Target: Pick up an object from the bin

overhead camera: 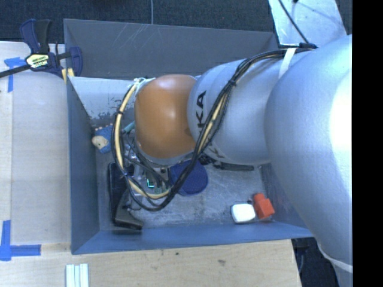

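Note:
My gripper (147, 182) is low in the left half of the bin, its body showing under the arm's orange cover. A long black object (118, 201) lies just left of it, along the bin's left wall, running toward the front corner. On the gripper's right side a dark blue rounded thing (192, 181) rests on the floor, partly hidden by cables. A small tan piece (99, 141) with a bit of blue beside it sits farther back by the left wall.
A white rounded block (242, 213) and a red-orange block (263, 206) lie side by side near the front right of the bin. The arm and its cover hide the middle and back right of the bin.

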Robot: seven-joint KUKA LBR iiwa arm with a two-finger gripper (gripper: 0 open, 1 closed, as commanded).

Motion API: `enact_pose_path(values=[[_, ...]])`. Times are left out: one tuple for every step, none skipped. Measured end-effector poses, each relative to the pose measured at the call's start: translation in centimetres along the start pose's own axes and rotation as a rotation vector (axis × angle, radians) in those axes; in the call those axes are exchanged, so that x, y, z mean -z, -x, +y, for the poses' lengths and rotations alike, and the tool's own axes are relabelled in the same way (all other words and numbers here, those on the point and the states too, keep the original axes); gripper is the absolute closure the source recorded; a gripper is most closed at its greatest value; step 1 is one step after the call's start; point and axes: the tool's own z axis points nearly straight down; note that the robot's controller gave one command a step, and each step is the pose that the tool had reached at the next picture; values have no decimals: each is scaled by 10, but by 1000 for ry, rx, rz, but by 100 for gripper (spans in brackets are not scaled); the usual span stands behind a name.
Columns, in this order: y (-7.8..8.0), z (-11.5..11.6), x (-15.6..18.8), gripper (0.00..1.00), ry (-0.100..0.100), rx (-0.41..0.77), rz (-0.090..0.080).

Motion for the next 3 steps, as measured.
enact_pose_path(values=[[51, -15, -51, 0, 10, 655, -24], [53, -15, -47, 100, 8, 654, -27], [28, -4, 75, 100, 0, 681, -11]])
